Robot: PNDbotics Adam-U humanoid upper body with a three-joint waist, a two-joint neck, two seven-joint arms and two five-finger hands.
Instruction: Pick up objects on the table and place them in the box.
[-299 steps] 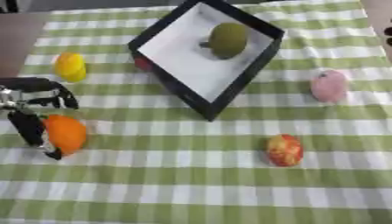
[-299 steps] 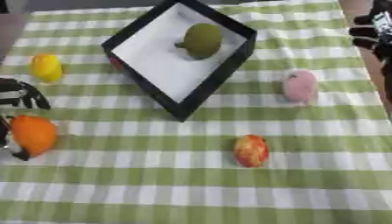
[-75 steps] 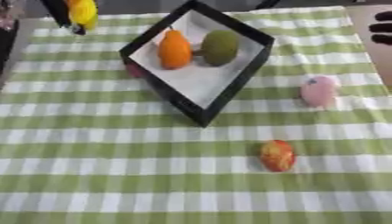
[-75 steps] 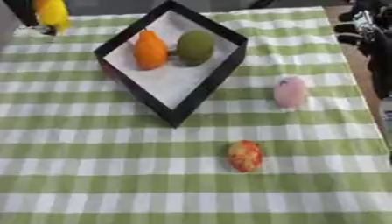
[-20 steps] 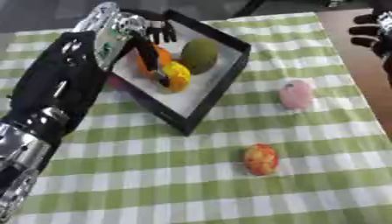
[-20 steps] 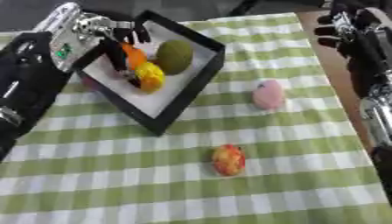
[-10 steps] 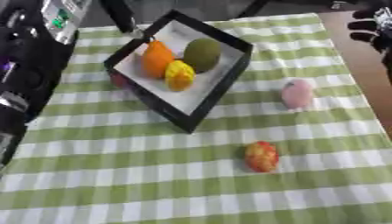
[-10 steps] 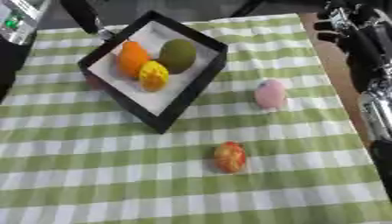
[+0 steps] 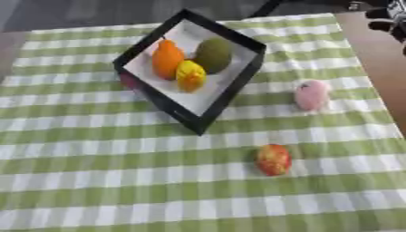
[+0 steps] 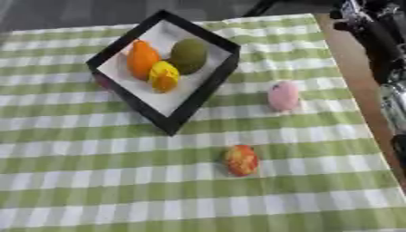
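On the outer face of the black box's left wall, a small reddish patch showed only as a sliver, its shape impossible to tell. The right hand was cut off by the top right corner of the left eye view, so its fingers could not be made out. In the right eye view, the right arm ran out past the right edge. The green checked cloth was cropped at the bottom and sides.

Both head eyes look steeply down, sharing the box and tablecloth.
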